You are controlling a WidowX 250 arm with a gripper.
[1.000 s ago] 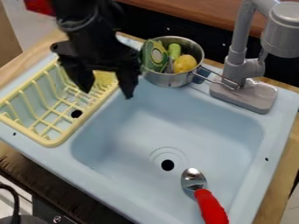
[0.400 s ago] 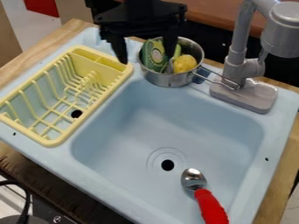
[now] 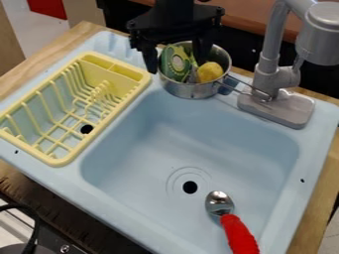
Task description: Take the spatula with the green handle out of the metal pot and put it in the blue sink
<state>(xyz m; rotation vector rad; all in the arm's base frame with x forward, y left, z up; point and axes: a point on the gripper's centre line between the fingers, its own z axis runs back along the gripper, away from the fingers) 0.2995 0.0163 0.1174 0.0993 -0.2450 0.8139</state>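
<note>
In the camera view, the black gripper (image 3: pixel 177 60) hangs down from the top edge, its fingers spread apart, one by the left side of the metal pot (image 3: pixel 192 91) and the other over it. The pot sits at upper center, on the sink's (image 3: pixel 198 129) back rim, with a green toy (image 3: pixel 176 65) and a yellow toy (image 3: pixel 210 72) inside. A yellow dish rack (image 3: pixel 69 158) lies at left; a red-handled spoon (image 3: pixel 238 234) rests at lower right in the basin.
</note>
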